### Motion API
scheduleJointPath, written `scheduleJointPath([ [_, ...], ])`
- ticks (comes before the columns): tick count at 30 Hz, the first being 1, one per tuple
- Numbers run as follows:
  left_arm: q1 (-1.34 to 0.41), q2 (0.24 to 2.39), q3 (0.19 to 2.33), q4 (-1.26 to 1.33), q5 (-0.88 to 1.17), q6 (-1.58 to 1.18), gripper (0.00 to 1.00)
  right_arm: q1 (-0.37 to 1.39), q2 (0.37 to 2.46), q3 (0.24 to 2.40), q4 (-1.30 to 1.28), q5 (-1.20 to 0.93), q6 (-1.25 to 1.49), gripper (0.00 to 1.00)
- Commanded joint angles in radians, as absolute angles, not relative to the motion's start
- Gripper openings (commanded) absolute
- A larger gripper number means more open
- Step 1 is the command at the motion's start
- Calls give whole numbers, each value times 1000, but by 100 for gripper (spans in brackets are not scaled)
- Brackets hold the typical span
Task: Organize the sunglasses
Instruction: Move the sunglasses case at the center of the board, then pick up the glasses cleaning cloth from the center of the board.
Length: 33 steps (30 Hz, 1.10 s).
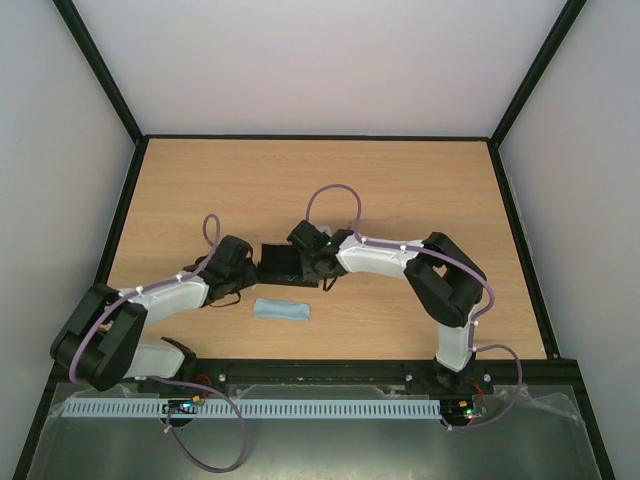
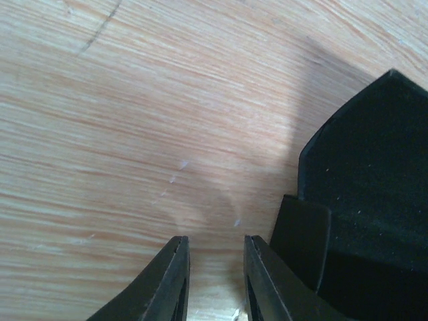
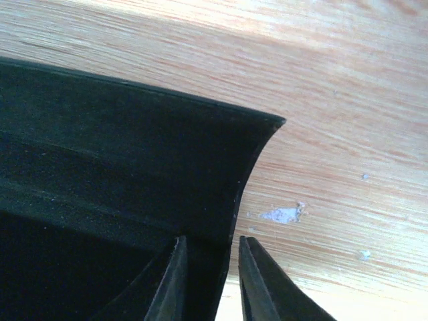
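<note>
- You had both arms converged on the black case at the middle of the table. The light blue cloth lay apart from it on the near side.
- The sunglasses showed in none of the three views. You could not tell whether they already lay inside the case or were hidden under the arms, so the main step could not be confirmed as done.
- Your right gripper stood at the case's right end with its jaws narrowly apart astride the thin end wall. It did not appear to be pinching that wall.
- Your left gripper sat at the case's left end, low over bare wood. Its jaws were only slightly parted, with nothing between them and the case just beside its right finger.
- By my reading the case was open. Closing it was probably still left to do, and the cloth had not been put away.
- The case looked rigid, with a matte black, faintly flocked lining, a thin rim that curved at the corner and a stepped inner ledge.
- The cloth was soft, folded into a small oblong.
- The tabletop was pale wood-grain laminate, flecked with a few white specks.
</note>
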<state>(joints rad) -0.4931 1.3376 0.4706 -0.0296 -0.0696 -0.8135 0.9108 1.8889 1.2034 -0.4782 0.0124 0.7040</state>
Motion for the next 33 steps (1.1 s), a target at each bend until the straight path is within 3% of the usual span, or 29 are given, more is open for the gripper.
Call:
scheduleJointPath([
  [1,-499,1297,444,-67,-91,-820,25,915,1840,1206,-496,73,726,27],
  [10,-496,1237,459,-126,-122,-816,33,915,1778,1212,-504,104,729,41],
  [14,-464,1180,481,-199,-112,-811,53,914,1677,1172,-492,117,740,49],
  [18,-430,1111,489,-262,-110,-802,67,915,1493,1015,-416,113,782,64],
  [22,-410,1034,505,-325,-81,-796,84,915,1335,923,-390,71,773,99],
  [24,-408,996,516,-350,-42,-794,98,914,1279,873,-371,9,783,99],
  [28,-407,938,528,-390,-1,-794,99,915,1209,771,-305,-147,840,99],
  [33,-408,881,528,-427,41,-789,99,954,1223,727,-280,-205,920,71],
])
